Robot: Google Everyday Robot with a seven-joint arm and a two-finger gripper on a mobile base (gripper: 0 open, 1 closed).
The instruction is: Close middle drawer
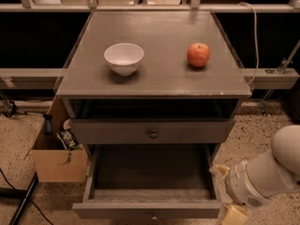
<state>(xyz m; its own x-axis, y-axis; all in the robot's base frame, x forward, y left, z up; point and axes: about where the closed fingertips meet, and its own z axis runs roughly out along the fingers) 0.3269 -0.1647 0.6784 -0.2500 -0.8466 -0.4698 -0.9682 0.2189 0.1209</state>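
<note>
The middle drawer (150, 209) is pulled far out at the bottom of the grey-brown cabinet. Its deep plain box is empty, and its small dark knob (153, 215) shows at the lower edge of the view. Above it is another drawer front (117, 132) with a round dark knob, and a dark gap lies between that front and the cabinet top. My gripper (226, 192), on the white arm, is at the lower right. It is just beside the right end of the middle drawer's front, level with it.
A white bowl (123, 57) and a red apple (198, 55) sit on the cabinet top (159, 36). An open cardboard box (56, 161) with small items stands on the speckled floor left of the cabinet. Dark shelving and rails run behind.
</note>
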